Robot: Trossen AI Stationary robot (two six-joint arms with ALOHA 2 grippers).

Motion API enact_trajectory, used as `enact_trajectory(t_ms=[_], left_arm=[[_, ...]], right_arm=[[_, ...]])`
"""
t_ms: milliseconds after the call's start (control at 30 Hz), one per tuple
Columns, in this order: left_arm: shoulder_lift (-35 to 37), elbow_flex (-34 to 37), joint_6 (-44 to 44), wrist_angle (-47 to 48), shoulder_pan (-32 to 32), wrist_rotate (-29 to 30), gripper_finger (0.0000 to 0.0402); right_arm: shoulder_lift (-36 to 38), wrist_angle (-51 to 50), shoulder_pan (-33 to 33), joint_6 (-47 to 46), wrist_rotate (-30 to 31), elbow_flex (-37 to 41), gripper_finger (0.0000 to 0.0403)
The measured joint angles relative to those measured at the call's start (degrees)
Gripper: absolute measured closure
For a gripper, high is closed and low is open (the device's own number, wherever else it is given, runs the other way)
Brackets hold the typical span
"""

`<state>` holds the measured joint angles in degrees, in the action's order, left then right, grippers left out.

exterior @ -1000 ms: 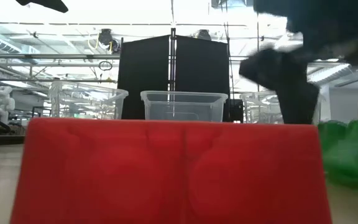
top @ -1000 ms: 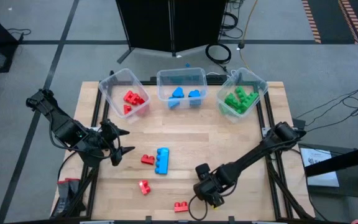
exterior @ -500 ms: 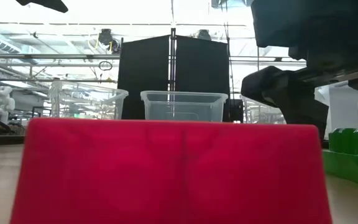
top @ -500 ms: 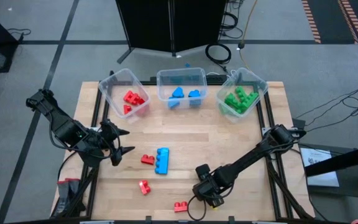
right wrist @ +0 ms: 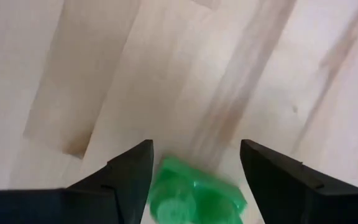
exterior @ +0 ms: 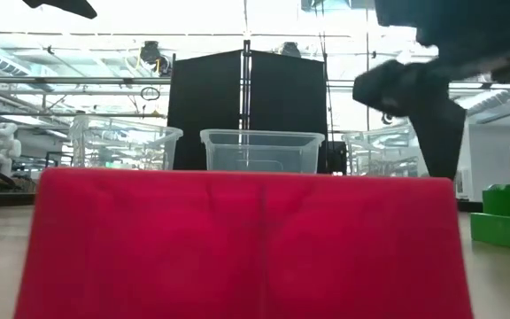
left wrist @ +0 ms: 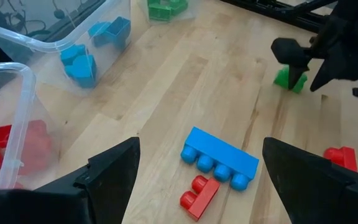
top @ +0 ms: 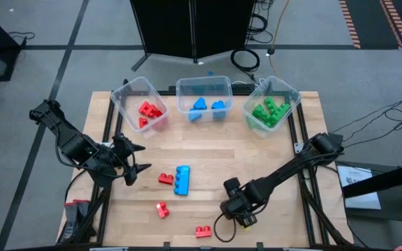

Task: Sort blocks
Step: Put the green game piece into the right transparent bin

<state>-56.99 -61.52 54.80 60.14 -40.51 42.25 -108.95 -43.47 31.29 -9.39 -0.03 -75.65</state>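
Legible text, labels, brands, numbers, signs: none. No readable marking on any surface in any view.

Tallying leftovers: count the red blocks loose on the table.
3 red blocks: one beside the blue block, one nearer the front, one at the front edge. The right claw hides no other.

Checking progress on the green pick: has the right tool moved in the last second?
Yes. In the high view the right tool has shifted slightly right, away from the red block near the table's front edge.
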Motion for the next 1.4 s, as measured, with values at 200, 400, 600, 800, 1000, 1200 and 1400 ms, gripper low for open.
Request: enact_trajectory(t_ms=[200, 400, 600, 800, 1000, 1200, 1400], left_arm=[[0.00, 0.00, 0.01, 0.00, 0.00, 0.03, 0.0066], [-0.01, 0.00, 0.29, 0.01, 0.00, 0.05, 0.0066], [0.00, 0.00, 0.29, 0.36, 0.00, 0.18, 0.0066], [0.00, 0.00, 0.33, 0.66, -0.01, 0.18, 0.0066], [0.00, 0.00, 0.40, 0.82, 0.00, 0.18, 0.0066], [0.00, 0.00, 0.40, 0.83, 0.00, 0.18, 0.0066], [0.00, 0.00, 0.40, 0.84, 0.00, 0.18, 0.0066]], right_arm=[[4.84, -5.68, 0.16, 1.48, -0.26, -0.09, 0.0166], [7.20, -8.78, 0.30, 5.99, 0.13, -0.16, 0.0166], [5.36, -12.59, 0.49, 15.05, 3.91, -0.16, 0.0165], [3.78, -11.76, 0.67, 22.84, 4.42, -0.09, 0.0165], [3.63, -10.23, 0.69, 28.54, 2.08, 0.78, 0.0165], [3.63, -6.24, 1.04, 31.52, 1.19, 4.07, 0.0165], [3.63, 2.35, 1.07, 31.54, 1.22, 9.39, 0.0165]])
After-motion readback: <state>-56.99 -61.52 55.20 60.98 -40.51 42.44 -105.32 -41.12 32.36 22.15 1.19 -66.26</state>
